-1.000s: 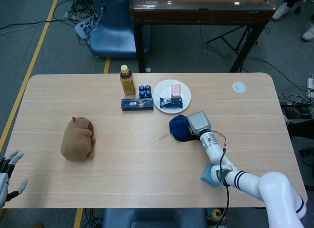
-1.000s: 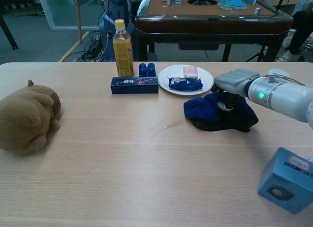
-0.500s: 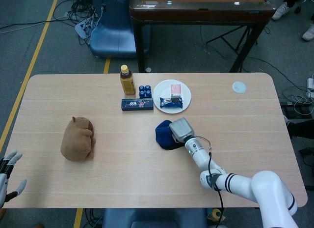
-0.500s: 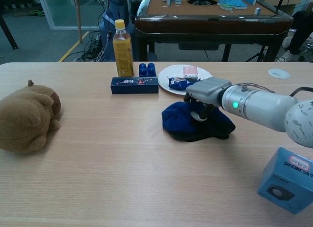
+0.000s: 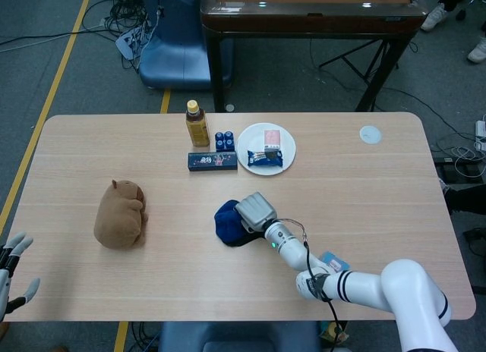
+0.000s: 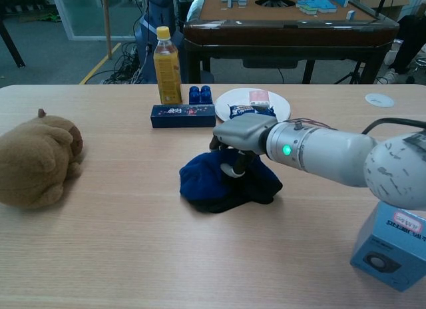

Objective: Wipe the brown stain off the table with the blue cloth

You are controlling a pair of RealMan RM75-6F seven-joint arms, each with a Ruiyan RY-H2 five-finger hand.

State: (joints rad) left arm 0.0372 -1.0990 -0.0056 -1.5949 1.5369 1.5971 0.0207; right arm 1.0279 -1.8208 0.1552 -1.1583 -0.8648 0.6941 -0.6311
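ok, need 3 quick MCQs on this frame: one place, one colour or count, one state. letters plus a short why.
1. Where is the crumpled dark blue cloth?
A) on the white plate
B) on the table in front of the plate
C) on the plush toy

2. What colour is the tall bottle's cap?
A) yellow
B) red
C) green

3. What is the right hand doing?
A) hovering high above the table
B) holding the bottle
C) pressing on the cloth

Answers:
1 B, the cloth lies on bare wood, nearer the camera than the round white plate.
2 A, the cap is yellow on the amber bottle.
3 C, the fingers reach down into the cloth.
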